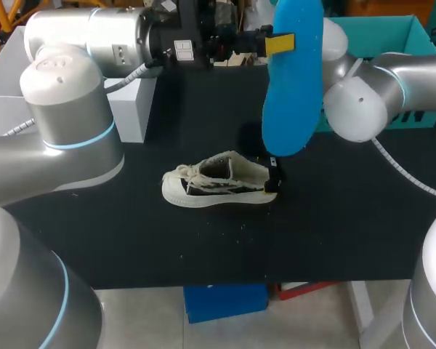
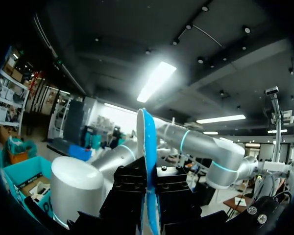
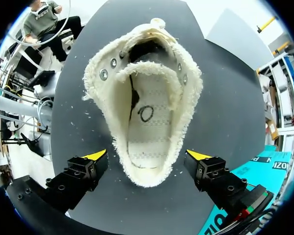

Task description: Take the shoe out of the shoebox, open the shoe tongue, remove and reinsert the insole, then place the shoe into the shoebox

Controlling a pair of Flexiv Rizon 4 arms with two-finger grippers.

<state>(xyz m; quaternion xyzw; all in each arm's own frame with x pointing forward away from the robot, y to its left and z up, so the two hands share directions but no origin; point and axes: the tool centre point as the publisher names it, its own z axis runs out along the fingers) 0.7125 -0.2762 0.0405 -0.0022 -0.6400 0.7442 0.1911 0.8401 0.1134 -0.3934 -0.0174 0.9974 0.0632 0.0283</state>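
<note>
My left gripper (image 1: 282,43) is clamped on the blue insole (image 1: 294,87), held high over the far side of the table (image 1: 334,233). The insole hangs roughly upright, long axis vertical, with its broad face to the head camera. In the left wrist view it shows edge-on, pinched between the black fingers (image 2: 130,188).

My right gripper (image 3: 147,156) is spread wide at the heel end of the shoe (image 3: 144,105). One yellow tip sits on each side of the heel, both just clear of the fabric as far as I can tell. Nothing is held in it.

The shoe (image 1: 218,182) is a cream canvas one with frayed edges, and it sits on its sole near the middle of the black table. Its toe points to my left and its heel to my right, so the long axis runs left-right. The tongue is pulled forward and the opening is wide, with the bare inner sole showing.

The teal shoebox (image 1: 381,33) is at the far right, behind my right arm. The arm and insole mostly hide its inside, so I can't tell what it holds. A white box (image 1: 138,109) stands at the far left.
</note>
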